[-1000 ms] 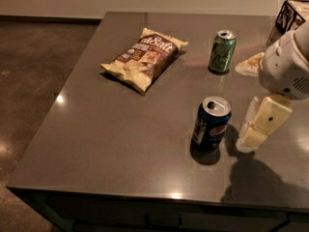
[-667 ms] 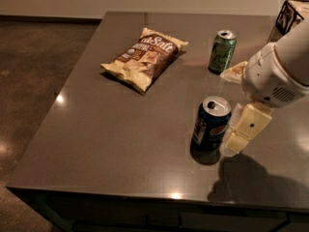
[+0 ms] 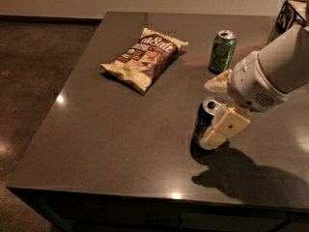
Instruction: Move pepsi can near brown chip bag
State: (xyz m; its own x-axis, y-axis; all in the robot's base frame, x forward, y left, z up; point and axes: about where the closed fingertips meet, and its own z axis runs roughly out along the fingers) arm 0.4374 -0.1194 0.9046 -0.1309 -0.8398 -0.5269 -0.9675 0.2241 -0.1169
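The pepsi can point(image 3: 203, 122) stands upright on the dark table point(image 3: 120, 144), right of centre and towards the front. The brown chip bag point(image 3: 145, 57) lies flat at the back centre-left, well apart from the can. My gripper point(image 3: 211, 112) comes in from the right at can height and is open. One cream finger point(image 3: 224, 127) lies across the can's right side. The other finger point(image 3: 217, 82) is just behind the can's top. The can sits between the two fingers, and I cannot tell whether they touch it.
A green can point(image 3: 222, 51) stands upright behind the pepsi can, close to my arm point(image 3: 275, 71). A dark patterned box point(image 3: 292, 13) is at the back right corner. The table's left and front edges drop to the floor.
My gripper has moved left up to the pepsi can, so its fingers now straddle the can. The can, the bag and the green can have not moved.
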